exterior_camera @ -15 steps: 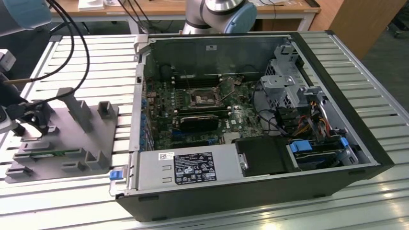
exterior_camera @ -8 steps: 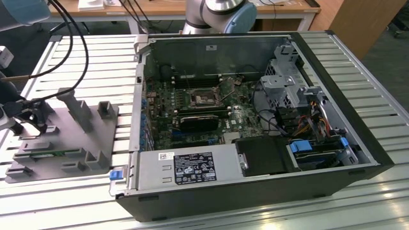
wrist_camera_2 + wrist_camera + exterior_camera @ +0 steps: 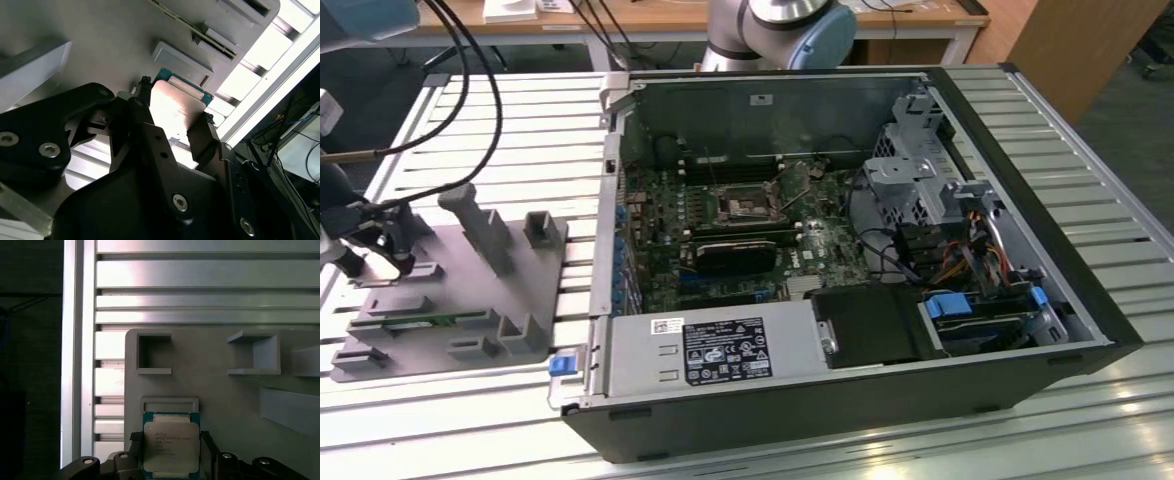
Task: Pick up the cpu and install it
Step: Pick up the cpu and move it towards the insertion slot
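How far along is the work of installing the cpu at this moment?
Done: nothing is installed so far. In hand: the gripper sits astride the cpu at the grey holder; the chip is clamped; whether it is lifted cannot be told. Left: the whole install, since the socket in the open computer case looks unfilled and the cpu is away from it.

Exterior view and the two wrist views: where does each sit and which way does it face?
Exterior view: off the arm, which shows; faces down at computer case and grey fixture.
First wrist view: near the wrist, facing the cpu past the end effector.
Second wrist view: likewise, slanted.
Both wrist views share cpu and end effector.
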You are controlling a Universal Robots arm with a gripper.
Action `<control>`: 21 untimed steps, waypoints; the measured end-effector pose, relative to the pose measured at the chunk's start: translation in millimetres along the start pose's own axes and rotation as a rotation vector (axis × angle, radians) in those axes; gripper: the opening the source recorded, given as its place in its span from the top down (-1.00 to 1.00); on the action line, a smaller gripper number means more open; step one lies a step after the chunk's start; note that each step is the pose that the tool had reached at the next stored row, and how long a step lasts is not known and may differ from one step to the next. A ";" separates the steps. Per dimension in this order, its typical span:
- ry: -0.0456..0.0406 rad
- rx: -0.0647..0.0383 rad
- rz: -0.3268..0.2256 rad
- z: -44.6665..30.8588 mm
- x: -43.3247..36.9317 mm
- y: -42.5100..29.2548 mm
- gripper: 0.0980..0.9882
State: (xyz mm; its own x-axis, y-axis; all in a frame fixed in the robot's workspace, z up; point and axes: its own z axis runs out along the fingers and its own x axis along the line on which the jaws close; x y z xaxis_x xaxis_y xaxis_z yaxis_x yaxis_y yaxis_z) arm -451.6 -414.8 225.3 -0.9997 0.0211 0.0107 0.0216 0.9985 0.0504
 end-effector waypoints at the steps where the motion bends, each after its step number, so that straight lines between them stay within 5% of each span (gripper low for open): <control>1: 0.0001 0.000 0.000 -1.3 0.0 0.0 0.00; 9: -0.0001 -0.002 0.000 -12.2 0.1 0.6 0.00; 21: 0.0000 -0.004 0.000 -39.9 0.4 2.0 0.00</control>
State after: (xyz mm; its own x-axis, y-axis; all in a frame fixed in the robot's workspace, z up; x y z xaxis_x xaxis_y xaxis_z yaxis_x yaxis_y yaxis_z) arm -451.6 -414.8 265.3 -0.9997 0.0210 0.0107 0.0216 0.9983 0.0544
